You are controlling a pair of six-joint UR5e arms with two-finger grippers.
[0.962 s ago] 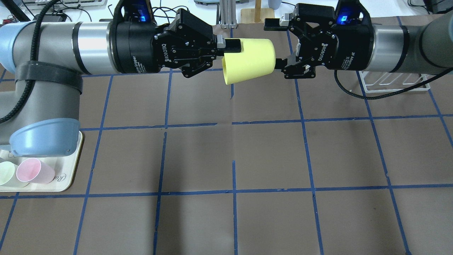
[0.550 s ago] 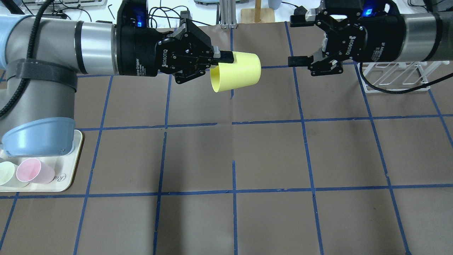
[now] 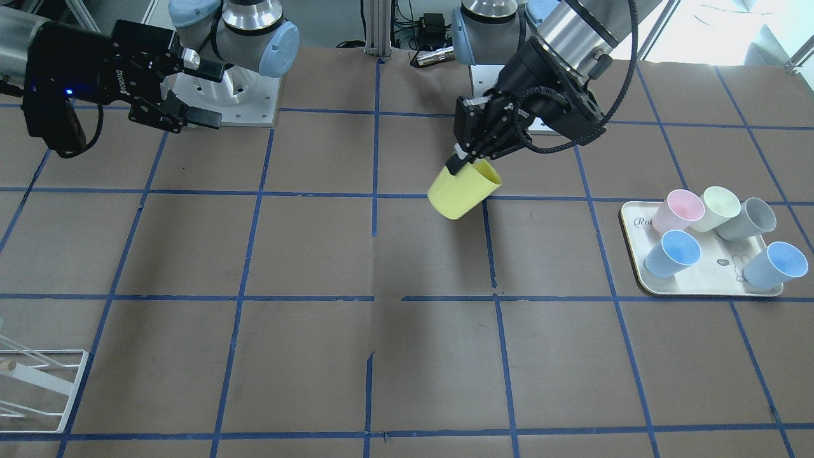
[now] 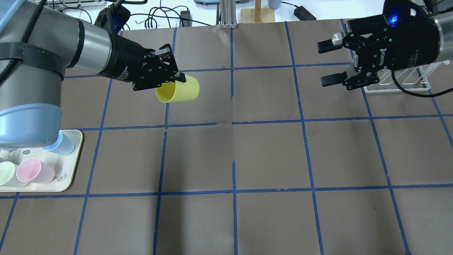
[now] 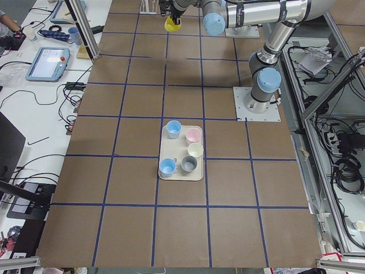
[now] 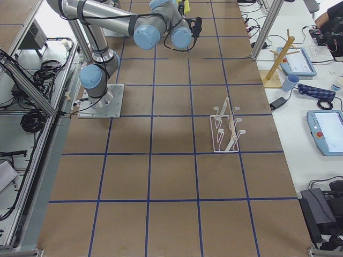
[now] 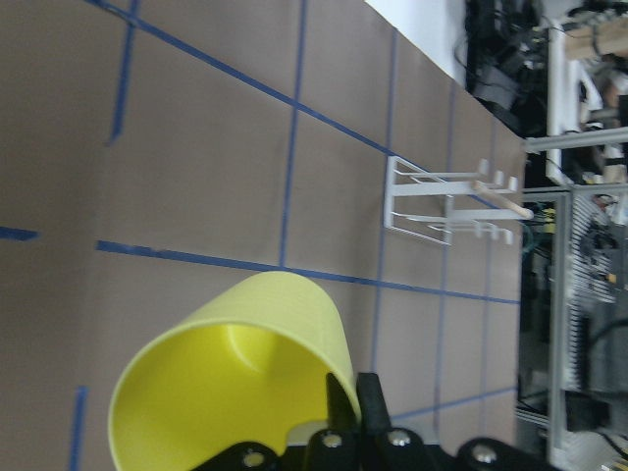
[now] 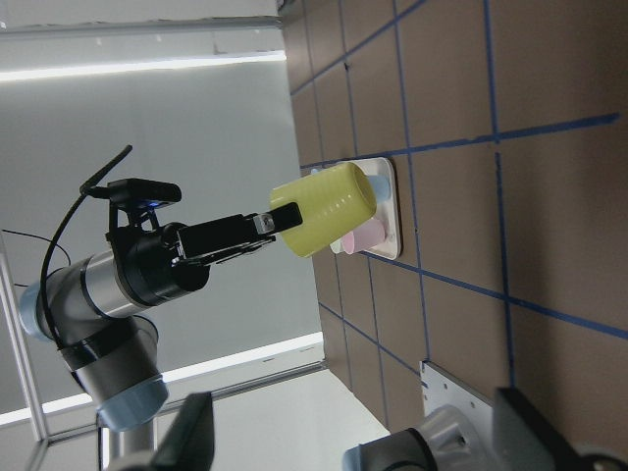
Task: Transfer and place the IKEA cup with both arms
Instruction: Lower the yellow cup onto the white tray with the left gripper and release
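The bright yellow IKEA cup (image 4: 180,89) hangs in the air over the table's far left-centre, tilted on its side with its mouth toward the left arm. My left gripper (image 4: 176,78) is shut on the cup's rim, one finger inside and one outside. The cup also shows in the front view (image 3: 463,189), the left wrist view (image 7: 235,373) and the right wrist view (image 8: 324,208). My right gripper (image 4: 322,63) is open and empty at the far right, well apart from the cup. It also shows in the front view (image 3: 213,94).
A cream tray (image 3: 706,281) with several pastel cups sits at the table's left side, partly under my left arm in the overhead view (image 4: 69,177). A white wire rack (image 4: 400,83) stands behind my right gripper.
My left gripper has carried the yellow cup left and lower, away from the right gripper. The right gripper, open throughout, has drawn back to the right.
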